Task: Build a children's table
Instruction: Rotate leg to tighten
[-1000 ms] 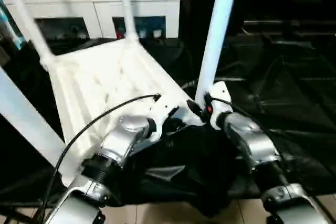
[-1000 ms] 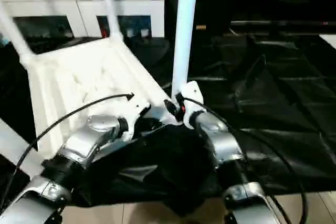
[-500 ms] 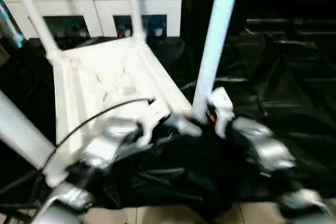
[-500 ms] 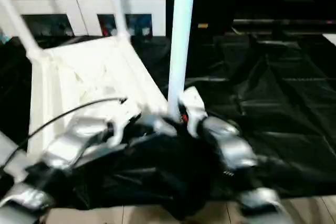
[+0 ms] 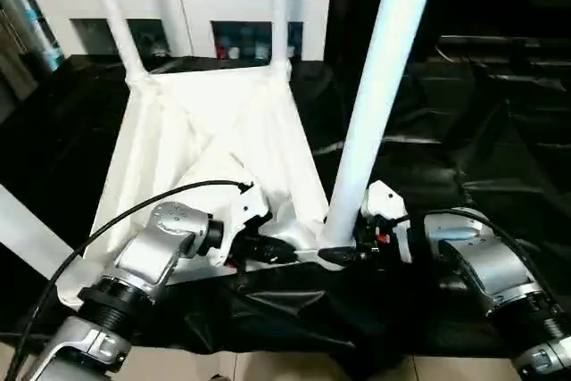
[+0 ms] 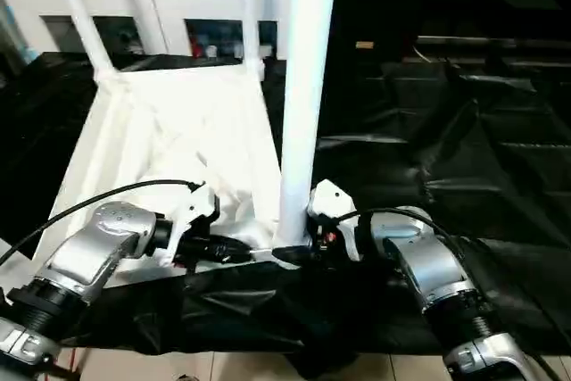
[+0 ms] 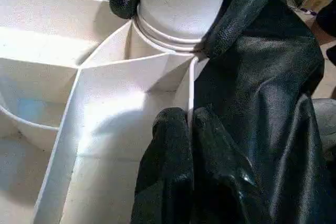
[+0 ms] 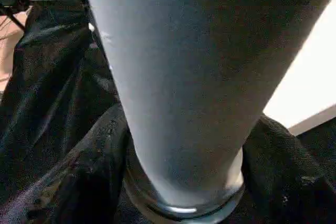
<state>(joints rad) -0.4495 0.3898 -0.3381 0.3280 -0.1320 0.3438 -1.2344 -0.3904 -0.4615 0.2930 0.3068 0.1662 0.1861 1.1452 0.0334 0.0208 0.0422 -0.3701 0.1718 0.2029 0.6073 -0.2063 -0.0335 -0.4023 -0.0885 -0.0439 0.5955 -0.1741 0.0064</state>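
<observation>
Right gripper [image 5: 350,254] clamps the near leg [image 5: 379,95] at its socket, left gripper [image 7: 190,129] pinches the upturned tabletop [image 5: 210,144] rim — legs look seated, flipping remains.

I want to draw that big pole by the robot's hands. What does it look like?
The leg is a long, smooth white plastic tube, standing almost upright. Its ringed foot sits in the corner socket of the upside-down tabletop. The right gripper is shut on its base, while the left gripper pinches the tabletop's wall beside it.
</observation>
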